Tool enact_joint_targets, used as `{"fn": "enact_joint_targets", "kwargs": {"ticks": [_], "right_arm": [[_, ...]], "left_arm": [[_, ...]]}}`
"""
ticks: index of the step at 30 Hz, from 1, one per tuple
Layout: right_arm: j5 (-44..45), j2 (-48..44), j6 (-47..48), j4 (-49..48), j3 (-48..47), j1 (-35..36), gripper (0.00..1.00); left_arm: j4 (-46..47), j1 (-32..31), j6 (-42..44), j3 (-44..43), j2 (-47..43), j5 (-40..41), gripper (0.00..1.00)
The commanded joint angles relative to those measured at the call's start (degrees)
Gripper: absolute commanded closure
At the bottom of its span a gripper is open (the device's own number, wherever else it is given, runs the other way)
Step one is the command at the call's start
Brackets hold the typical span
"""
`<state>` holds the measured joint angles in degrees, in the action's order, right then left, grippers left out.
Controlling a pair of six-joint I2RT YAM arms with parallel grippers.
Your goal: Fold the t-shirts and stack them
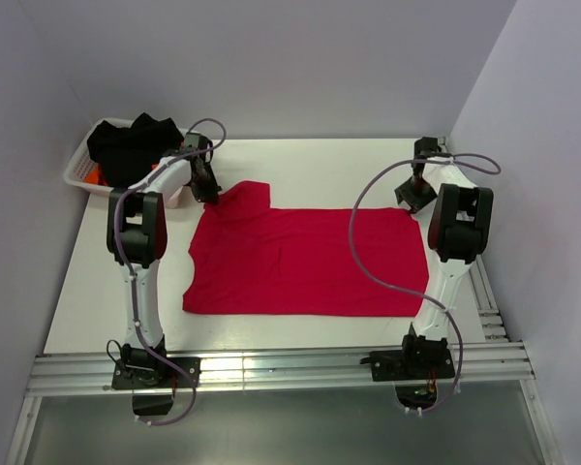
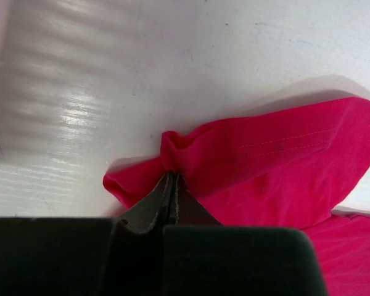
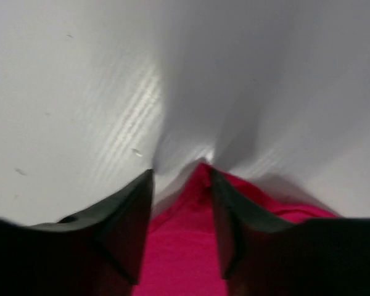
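Barely begun, I am pinching the folded-in-half crimson cloth t-shirt's (image 1: 305,262) sleeve nearest the white plastic mesh basket (image 1: 76,172) with my left gripper (image 2: 171,185), my right gripper (image 3: 180,176) straddling, unclenched, the corner farthest from that basket.

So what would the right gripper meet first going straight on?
Probably the corner of the red t-shirt, which lies between the fingers of the right gripper; the table sits just beneath.

White mesh basket (image 1: 77,174) at far-left corner of white table (image 1: 320,158); aluminium rails (image 1: 290,370) along near edge.
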<state>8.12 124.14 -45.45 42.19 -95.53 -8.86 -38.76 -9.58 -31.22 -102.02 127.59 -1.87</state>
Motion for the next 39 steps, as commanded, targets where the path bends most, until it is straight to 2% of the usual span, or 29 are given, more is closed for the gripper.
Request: {"fn": "enact_joint_targets", "kwargs": {"ticks": [1, 2, 6, 11, 22, 30, 39], "right_arm": [[1.4, -2.0, 0.8, -0.4, 3.9, 0.2, 0.55], [1.0, -2.6, 0.9, -0.9, 4.6, 0.2, 0.75], [0.2, -3.6, 0.8, -2.5, 8.4, 0.2, 1.00], [0.0, -3.3, 1.1, -1.8, 7.7, 0.3, 1.00], [0.2, -6.8, 2.9, 3.3, -0.4, 0.3, 1.00], [-1.4, -14.0, 3.8, 3.9, 3.1, 0.2, 1.00], [-2.5, -21.7, 5.6, 2.5, 10.9, 0.3, 1.00]], "left_arm": [[-2.9, 1.0, -2.3, 1.4, -2.3, 1.6, 1.00], [-2.6, 1.0, -2.4, 1.4, -2.3, 1.6, 1.00], [-2.5, 1.0, -2.6, 1.4, -2.0, 1.6, 1.00], [-3.0, 1.0, -2.4, -0.3, -1.1, 1.6, 1.00], [-5.8, 1.0, -1.7, -9.6, -2.5, 3.2, 1.00], [-5.1, 1.0, -1.9, -5.6, -8.1, 3.3, 1.00], [-1.2, -0.7, -0.7, 3.1, -15.3, 2.8, 1.00]]}}
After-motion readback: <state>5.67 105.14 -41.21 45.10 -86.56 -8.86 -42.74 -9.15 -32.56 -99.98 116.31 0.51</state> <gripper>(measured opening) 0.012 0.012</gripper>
